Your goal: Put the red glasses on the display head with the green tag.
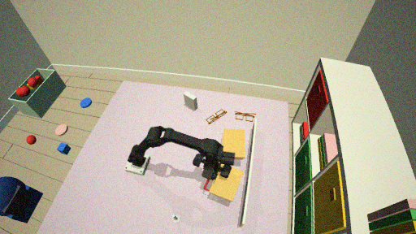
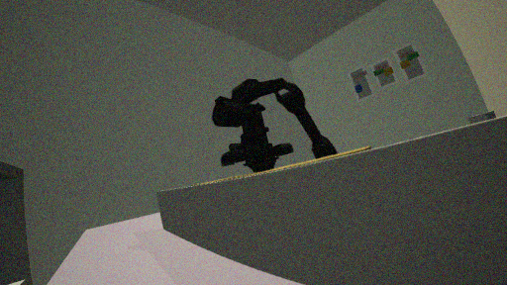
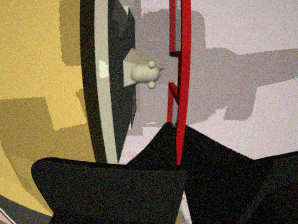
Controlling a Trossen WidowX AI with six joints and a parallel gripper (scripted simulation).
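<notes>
My gripper (image 1: 210, 174) (image 3: 172, 128) is shut on the red glasses (image 1: 205, 186) (image 3: 185, 75), at one end of their front. In the wrist view the front stands upright in the picture, with the bridge gap facing a pale nose piece (image 3: 145, 74) with small knobs. A strip of pink surface shows between nose and glasses; they look apart. The nose sticks out from a dark panel with a pale curved edge (image 3: 102, 100), beside a yellow surface. In the top view the glasses are beside the nearer yellow top (image 1: 227, 186), partly hidden by the arm. The temples and the green tag are not visible.
A second yellow top (image 1: 234, 142) is close behind the gripper. A long pale wall (image 1: 249, 171) runs along the far side of both. Two brown-framed glasses (image 1: 216, 117) (image 1: 244, 117) and a grey box (image 1: 190, 101) are farther back. A tall shelf stands at the right.
</notes>
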